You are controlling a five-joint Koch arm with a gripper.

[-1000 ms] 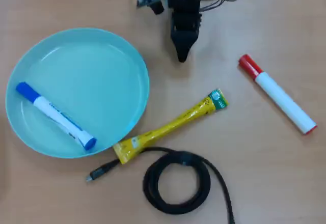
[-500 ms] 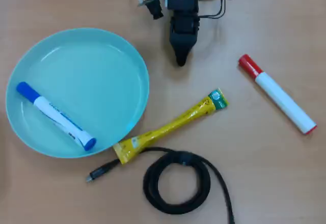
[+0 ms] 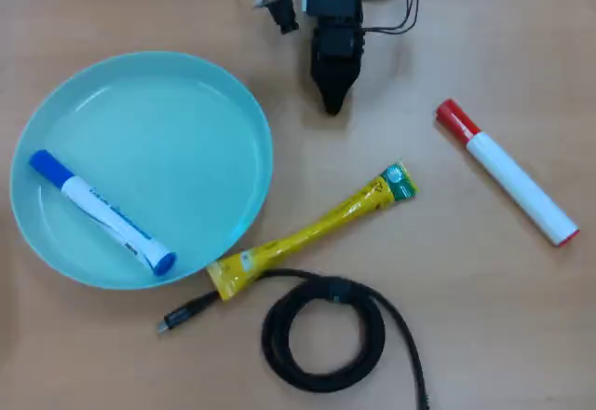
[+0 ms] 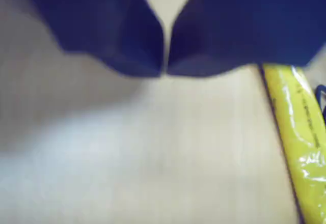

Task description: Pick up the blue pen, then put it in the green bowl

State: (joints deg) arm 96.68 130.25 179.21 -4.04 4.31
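Note:
The blue pen [image 3: 101, 211], a white marker with a blue cap and blue end, lies slantwise inside the green bowl [image 3: 214, 102] at the left of the overhead view. My gripper [image 3: 332, 104] is at the top middle, to the right of the bowl and well away from the pen, pointing down the picture. In the wrist view my gripper [image 4: 164, 71] has its two dark jaws pressed together with nothing between them, over bare table. The pen and bowl are out of the wrist view.
A white marker with a red cap [image 3: 506, 172] lies at the right. A yellow sachet [image 3: 312, 231] lies slantwise in the middle and shows in the wrist view [image 4: 300, 137]. A coiled black cable [image 3: 321, 331] lies at the bottom.

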